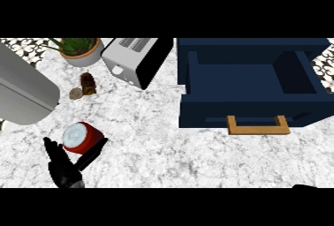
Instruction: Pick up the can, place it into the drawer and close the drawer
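**Left hand point(65, 170) splayed about the can point(81, 137), drawer point(202, 110) open**

Low at 7 o'clock in the view, fingers and thumb straight and spread in a V, nothing gripped. Right hand point(305, 186) only a dark sliver on the lower edge near 5 o'clock; state not to be told.

White, grey-veined marble counter point(169, 154) underneath, across the whole view. Red can upright in the mouth of the V, at 1 o'clock from the palm, thumb tip just beside its right flank, fingers off its left; contact unclear.

Open marble from the can toward 3 o'clock. Navy drawer at 2 o'clock, pulled out, wooden handle point(258, 125) on its near face. Grey rounded body point(23, 88) at 10 o'clock, near the can's left. Farther, at 12 o'clock from the can: two small brown objects point(87, 84), then toaster point(134, 59) and potted plant point(81, 50) at the far edge.
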